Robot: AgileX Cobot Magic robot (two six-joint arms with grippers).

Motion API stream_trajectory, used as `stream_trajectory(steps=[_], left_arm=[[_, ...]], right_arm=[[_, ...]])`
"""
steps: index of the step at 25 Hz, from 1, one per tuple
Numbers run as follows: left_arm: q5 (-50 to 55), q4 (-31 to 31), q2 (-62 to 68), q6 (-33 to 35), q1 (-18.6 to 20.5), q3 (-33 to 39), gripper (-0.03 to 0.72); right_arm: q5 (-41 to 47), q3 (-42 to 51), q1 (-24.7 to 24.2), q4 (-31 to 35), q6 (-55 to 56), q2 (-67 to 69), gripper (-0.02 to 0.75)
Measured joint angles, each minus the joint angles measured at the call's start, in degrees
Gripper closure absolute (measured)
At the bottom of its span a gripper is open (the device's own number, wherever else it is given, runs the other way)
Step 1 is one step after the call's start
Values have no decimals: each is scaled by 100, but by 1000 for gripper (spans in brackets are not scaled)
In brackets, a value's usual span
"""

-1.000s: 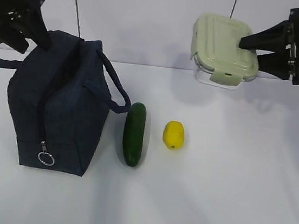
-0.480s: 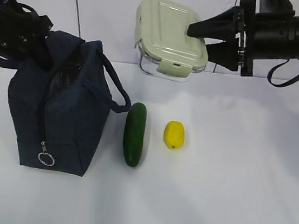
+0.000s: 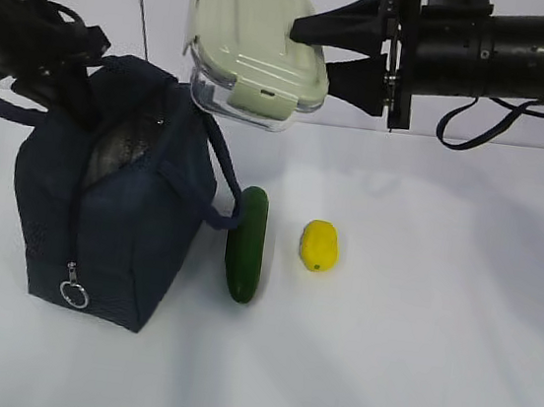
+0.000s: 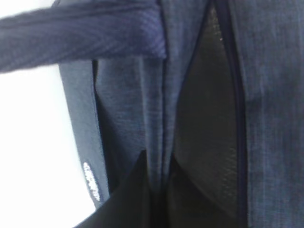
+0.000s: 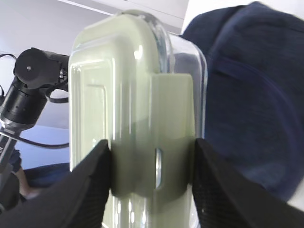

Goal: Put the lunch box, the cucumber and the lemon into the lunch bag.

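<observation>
My right gripper is shut on the lunch box, a clear container with a sage-green lid, and holds it tilted in the air just above the right top edge of the navy lunch bag. In the right wrist view the lunch box sits between the fingers with the lunch bag behind it. My left gripper is shut on the fabric edge of the lunch bag and holds its mouth open. The cucumber and the lemon lie on the table right of the bag.
The white table stretches to the right and front. A silver ring pull hangs low on the bag's front. A bag handle loops out toward the cucumber. A white wall stands behind.
My right arm has carried the lunch box leftward from the far right to above the bag. The bag has shifted and its mouth has opened wider under my left gripper's pull.
</observation>
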Motion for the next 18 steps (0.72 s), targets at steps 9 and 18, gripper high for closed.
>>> stream_trajectory(steps=[9, 18], left_arm=[[136, 169, 0, -313, -380, -574, 691], [278, -50, 0, -393, -380, -662, 692]], right_arm=[[-11, 22, 290, 464, -118, 0, 370], [-343, 30, 512, 641, -242, 0, 370]])
